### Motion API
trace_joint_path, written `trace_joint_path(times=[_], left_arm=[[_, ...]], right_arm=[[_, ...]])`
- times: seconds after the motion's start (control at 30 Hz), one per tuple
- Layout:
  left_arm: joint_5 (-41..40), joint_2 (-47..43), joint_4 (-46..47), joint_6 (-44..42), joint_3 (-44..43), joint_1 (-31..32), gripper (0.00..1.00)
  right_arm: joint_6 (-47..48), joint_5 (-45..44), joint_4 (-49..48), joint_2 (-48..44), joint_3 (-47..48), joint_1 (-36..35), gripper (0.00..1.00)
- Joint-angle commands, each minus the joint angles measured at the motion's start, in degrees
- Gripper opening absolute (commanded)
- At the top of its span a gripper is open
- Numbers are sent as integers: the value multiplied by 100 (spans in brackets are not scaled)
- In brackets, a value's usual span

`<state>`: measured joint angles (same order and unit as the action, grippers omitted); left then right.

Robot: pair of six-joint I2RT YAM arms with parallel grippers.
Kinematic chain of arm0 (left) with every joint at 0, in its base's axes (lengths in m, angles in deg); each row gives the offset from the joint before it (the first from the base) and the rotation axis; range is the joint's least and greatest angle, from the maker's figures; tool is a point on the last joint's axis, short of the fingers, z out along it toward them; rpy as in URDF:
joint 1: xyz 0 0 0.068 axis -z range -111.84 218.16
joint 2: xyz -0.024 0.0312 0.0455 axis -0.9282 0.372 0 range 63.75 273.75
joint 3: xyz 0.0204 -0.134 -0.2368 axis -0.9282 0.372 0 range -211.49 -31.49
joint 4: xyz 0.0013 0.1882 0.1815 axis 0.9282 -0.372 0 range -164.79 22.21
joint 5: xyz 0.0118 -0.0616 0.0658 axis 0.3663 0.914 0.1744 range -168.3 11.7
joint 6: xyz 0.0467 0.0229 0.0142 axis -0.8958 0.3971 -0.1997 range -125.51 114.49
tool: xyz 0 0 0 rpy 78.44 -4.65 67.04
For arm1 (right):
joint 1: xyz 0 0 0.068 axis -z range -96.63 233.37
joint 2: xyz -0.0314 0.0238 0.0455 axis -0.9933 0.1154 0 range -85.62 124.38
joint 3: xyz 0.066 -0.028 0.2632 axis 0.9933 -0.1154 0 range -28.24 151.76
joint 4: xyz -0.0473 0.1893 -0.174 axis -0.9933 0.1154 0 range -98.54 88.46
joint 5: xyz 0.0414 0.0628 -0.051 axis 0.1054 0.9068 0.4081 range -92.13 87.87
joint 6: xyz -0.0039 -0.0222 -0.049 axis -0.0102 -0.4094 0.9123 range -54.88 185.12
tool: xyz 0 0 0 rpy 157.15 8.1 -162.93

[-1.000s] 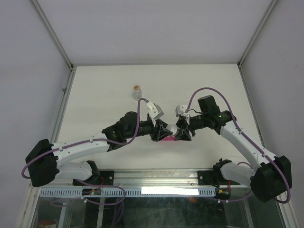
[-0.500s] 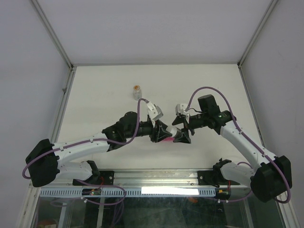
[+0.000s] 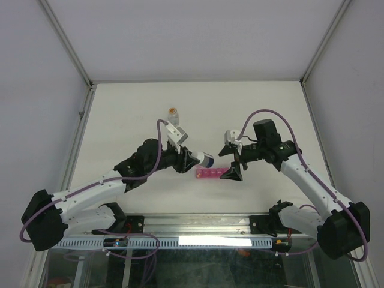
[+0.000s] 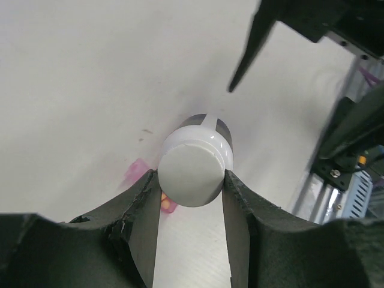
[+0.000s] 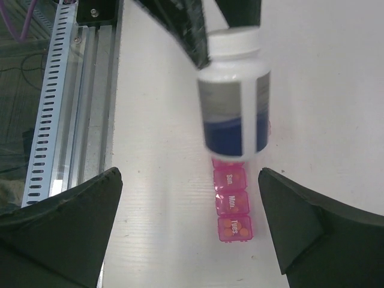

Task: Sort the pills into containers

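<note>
Both: left tool clamps bottle, right tool gapes.

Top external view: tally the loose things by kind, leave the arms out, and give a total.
Bottles: 2 (white-capped bottle, small clear bottle)
Pill organisers: 1 (pink strip)
Total: 3

Day names on pink lids
I read "Sun", "Mon", "Tues" on three lids of the pill organiser.
</note>
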<state>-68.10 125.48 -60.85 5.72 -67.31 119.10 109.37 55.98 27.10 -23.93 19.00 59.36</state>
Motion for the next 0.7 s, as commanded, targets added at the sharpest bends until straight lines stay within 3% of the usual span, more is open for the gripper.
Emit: trace_joint_path(times=[0.0,0.13,0.33,0.67], left_arm=[[-737,-384,-735,55,-140,-539,0],[-1774,-260,-1244,38,-338,-1100,0],[-2291,676,-1497,165,-1018,-2079,0],[-3112,2918,-2711,-190,-2707,-2542,2]], right_arm=[[14,232,-119,-179,211,50,99],[-74,162,-213,-192,181,56,99],[-344,-74,-516,-177,93,78,99],[-681,-505,-823,32,34,89,99]])
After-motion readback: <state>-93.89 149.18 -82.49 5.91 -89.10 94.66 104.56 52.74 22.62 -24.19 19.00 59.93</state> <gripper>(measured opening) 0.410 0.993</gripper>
